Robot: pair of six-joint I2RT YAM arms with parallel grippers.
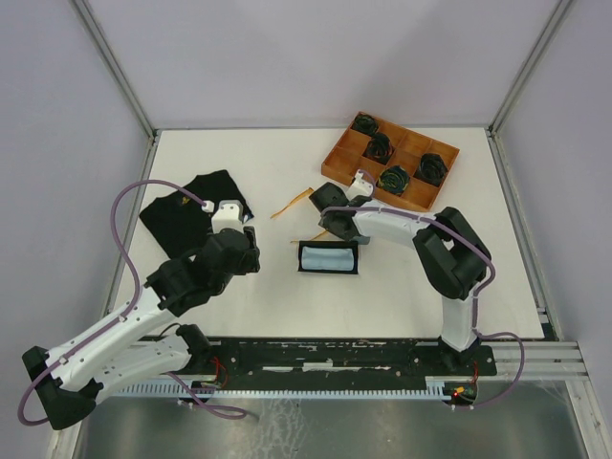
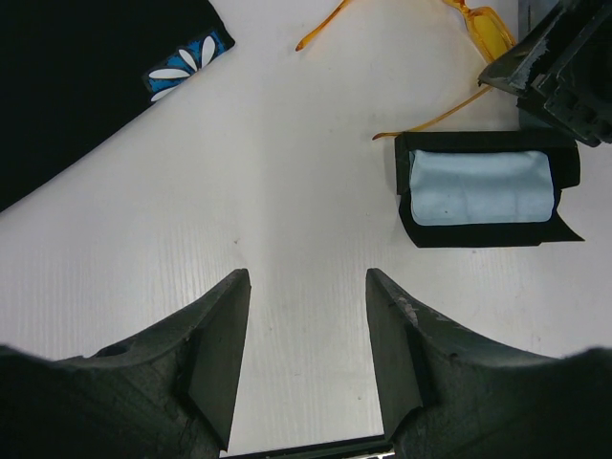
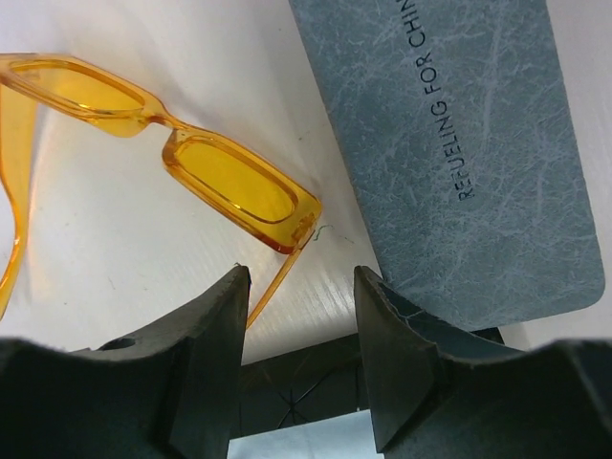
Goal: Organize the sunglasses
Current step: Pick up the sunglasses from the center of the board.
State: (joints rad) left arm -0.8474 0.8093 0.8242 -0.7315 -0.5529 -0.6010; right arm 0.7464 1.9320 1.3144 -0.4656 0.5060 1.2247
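Translucent orange-yellow plastic sunglasses [image 3: 229, 182] lie unfolded on white table [image 1: 277, 163], just beyond open black case holding light blue cloth [image 1: 328, 258]. Right end effector [image 3: 296, 287] over 1 temple arm at case's far edge, 2 fingers apart, gripping nothing. Left end effector [image 2: 306, 287] left of case, parted, empty.

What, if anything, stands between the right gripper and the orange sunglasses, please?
Nothing visible does. The orange sunglasses lie just ahead of the open right gripper, with one temple reaching the gap between its fingers. The grey-blue case lies beside the frame, not across it.
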